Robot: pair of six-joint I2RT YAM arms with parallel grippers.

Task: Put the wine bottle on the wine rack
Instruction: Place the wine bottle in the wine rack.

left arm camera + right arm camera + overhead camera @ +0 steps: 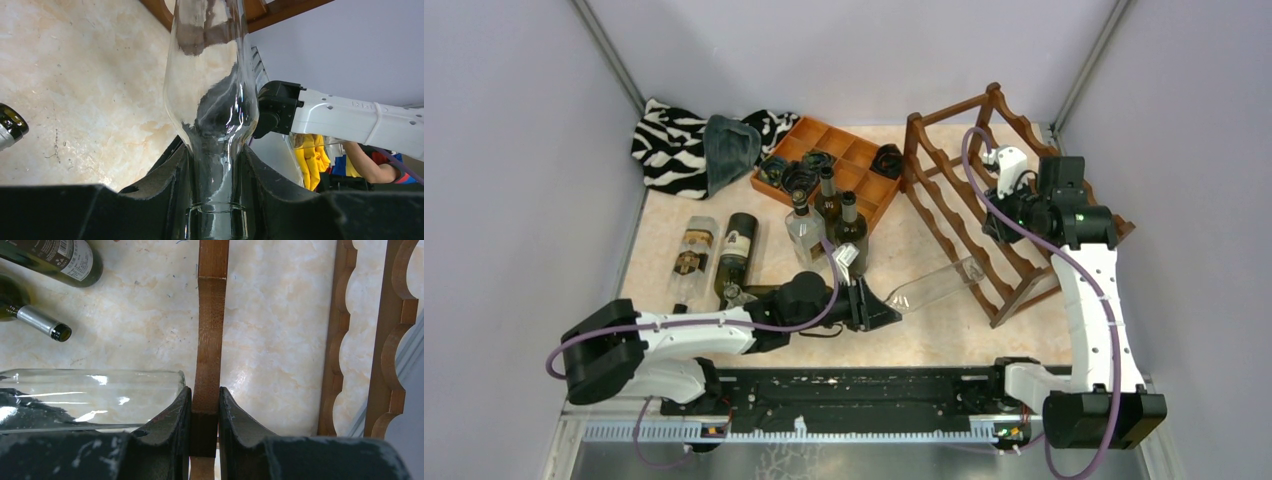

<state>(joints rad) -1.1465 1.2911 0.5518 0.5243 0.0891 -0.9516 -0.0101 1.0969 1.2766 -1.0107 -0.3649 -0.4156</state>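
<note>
Inserting step: the clear wine bottle (934, 283) is being presented to the wine rack (964, 200). It is not yet seated in any cradle, so the task is judged about midway.
Bottle position: near-horizontal, base toward the rack and neck toward the arms. It appears lifted off the counter (924, 335). In the right wrist view its base end sits just beside a scalloped rail; contact cannot be confirmed.
Left gripper (879, 305): closed on the bottle's neck just below the shoulder, with glass filling the gap between the fingers.
Right gripper (205, 395): clamped on a scalloped rail of the rack, judged to be steadying the frame.
Rack condition: scalloped rails in tiers, with no bottle seen on them.
Next move, judged: raise and line up the base with one scallop pair, slide the bottle in along its axis until both rails carry it, then release the neck.
Risk, judged: the base may catch on the rail, and smooth glass may twist in the grip.
Surroundings: dark bottles (849, 230) standing near, others lying well left, and a compartment tray (864, 190) behind.
</note>
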